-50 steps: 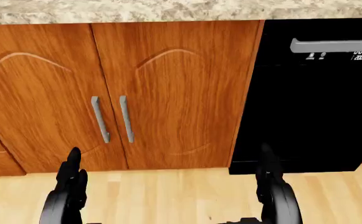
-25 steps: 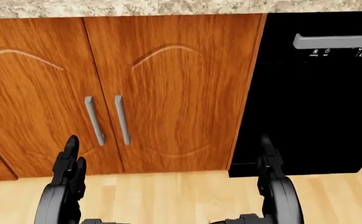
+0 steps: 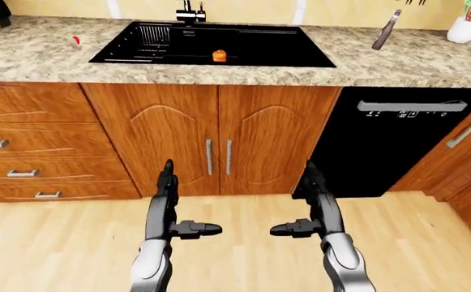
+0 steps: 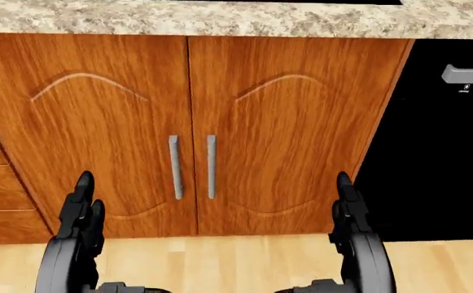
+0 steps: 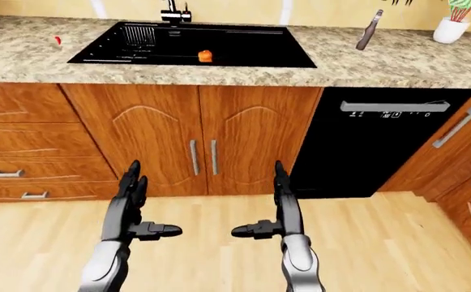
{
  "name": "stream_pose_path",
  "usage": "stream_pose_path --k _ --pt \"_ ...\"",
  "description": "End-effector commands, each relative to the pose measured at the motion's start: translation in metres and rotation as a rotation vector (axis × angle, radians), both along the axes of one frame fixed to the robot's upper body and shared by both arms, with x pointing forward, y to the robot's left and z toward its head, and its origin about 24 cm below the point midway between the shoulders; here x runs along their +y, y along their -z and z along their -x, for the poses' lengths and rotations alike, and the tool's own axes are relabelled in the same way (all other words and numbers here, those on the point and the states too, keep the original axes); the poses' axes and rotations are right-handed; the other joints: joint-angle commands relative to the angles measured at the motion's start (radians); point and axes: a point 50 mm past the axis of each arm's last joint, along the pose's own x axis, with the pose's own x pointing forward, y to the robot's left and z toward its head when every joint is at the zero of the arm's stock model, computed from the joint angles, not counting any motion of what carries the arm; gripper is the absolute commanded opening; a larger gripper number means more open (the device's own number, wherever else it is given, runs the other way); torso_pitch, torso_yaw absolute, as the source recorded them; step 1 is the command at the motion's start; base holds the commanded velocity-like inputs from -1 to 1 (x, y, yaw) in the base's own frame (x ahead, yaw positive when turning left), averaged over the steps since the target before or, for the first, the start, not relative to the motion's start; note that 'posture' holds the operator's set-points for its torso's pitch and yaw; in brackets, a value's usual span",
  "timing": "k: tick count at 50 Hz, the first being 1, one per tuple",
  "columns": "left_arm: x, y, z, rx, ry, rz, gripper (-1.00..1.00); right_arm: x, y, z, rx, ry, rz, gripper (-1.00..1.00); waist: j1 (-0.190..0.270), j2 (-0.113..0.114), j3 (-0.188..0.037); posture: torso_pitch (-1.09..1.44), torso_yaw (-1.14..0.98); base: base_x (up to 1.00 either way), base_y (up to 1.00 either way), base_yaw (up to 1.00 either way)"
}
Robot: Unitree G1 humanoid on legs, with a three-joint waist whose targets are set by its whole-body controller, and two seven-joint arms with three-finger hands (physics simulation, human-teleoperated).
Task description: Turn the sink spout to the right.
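The black sink (image 3: pixel 260 52) is set into the speckled counter at the top of the left-eye view. Only the faucet's base (image 3: pixel 189 11) shows at the top edge; the spout itself is cut off. A small orange thing (image 3: pixel 219 56) lies in the basin. My left hand (image 3: pixel 185 204) and right hand (image 3: pixel 297 204) hang low before the wooden cabinet doors (image 4: pixel 191 134), far below the sink. Both are open, fingers straight up, thumbs pointing inward, holding nothing.
A black dishwasher (image 3: pixel 397 146) stands right of the doors, and drawers (image 3: pixel 24 146) stand to their left. A dark bottle (image 3: pixel 385 30) and a white plant pot (image 3: pixel 465 27) stand on the counter at right. A small red item (image 3: pixel 76 41) lies left of the sink. Wooden floor lies below.
The whole head view has slid rightward: the door handles and dishwasher now sit further right, so the camera has moved left. Both hands keep their open pose.
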Motion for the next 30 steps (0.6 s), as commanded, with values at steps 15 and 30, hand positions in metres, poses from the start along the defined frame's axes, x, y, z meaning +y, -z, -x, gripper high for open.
stream_pose_path --k 15,30 --pt "-0.0022 -0.0179 -0.0011 -0.084 0.014 0.004 1.0 -0.0002 -0.0157 -0.0019 -0.077 -0.002 0.017 1.0 0.021 -0.027 -0.007 0.0 0.0 0.0 0.0 0.0" --pt "-0.0018 -0.0192 -0.0007 -0.087 0.013 0.006 1.0 -0.0001 -0.0151 -0.0022 -0.071 0.0 0.033 1.0 -0.024 -0.107 0.009 0.0 0.0 0.0 0.65 0.0"
